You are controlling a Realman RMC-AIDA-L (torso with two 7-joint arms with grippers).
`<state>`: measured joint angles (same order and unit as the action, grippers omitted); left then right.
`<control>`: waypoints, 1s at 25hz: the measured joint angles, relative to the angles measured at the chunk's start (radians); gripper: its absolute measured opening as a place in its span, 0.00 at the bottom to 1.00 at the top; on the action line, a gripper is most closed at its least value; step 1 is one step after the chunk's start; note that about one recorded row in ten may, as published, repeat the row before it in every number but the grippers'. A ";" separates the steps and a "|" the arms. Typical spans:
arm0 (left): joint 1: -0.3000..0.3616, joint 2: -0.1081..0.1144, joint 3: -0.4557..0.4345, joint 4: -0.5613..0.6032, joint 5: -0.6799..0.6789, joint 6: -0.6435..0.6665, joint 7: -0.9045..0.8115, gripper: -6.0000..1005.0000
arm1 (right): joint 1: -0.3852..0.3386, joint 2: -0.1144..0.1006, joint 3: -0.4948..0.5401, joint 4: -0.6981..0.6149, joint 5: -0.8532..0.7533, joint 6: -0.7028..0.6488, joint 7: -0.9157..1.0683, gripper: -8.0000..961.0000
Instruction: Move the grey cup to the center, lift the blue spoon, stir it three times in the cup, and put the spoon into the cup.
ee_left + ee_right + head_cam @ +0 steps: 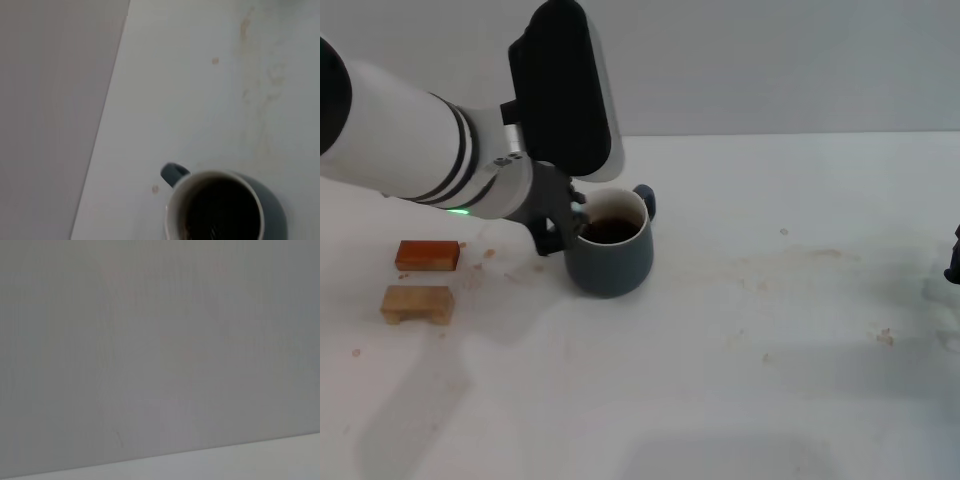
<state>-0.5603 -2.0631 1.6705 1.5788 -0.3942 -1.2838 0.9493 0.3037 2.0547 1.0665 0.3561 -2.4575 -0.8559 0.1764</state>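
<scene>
Table white, stained. Left gripper at cup rim, handle on far side; jaw state cannot tell. Blocks left of cup. Spoon unseen. Judged step: centring cup; next, find spoon. Right gripper barely in view at table's right edge.

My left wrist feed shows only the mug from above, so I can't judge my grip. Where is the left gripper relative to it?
Observer: The left gripper is at the grey cup's rim, on the side opposite its handle.
Operator: Anything beside the cup?
Observer: An orange block and a tan block lie apart from it, on the robot's left.
Operator: The right arm?
Observer: The right gripper barely shows, far off at the head view's right edge.
</scene>
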 joint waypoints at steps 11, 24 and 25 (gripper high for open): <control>-0.008 -0.003 -0.009 0.040 0.002 -0.113 -0.003 0.14 | 0.006 0.001 0.000 0.001 0.000 -0.001 0.000 0.04; -0.056 -0.006 -0.005 -0.020 -0.065 0.006 -0.001 0.14 | 0.001 0.006 0.005 0.001 0.000 -0.002 0.000 0.04; -0.057 -0.006 -0.005 -0.028 -0.065 0.020 -0.001 0.14 | 0.001 0.006 0.005 0.001 0.000 -0.002 0.000 0.04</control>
<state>-0.6175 -2.0693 1.6659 1.5506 -0.4592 -1.2639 0.9486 0.3046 2.0608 1.0719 0.3567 -2.4575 -0.8576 0.1764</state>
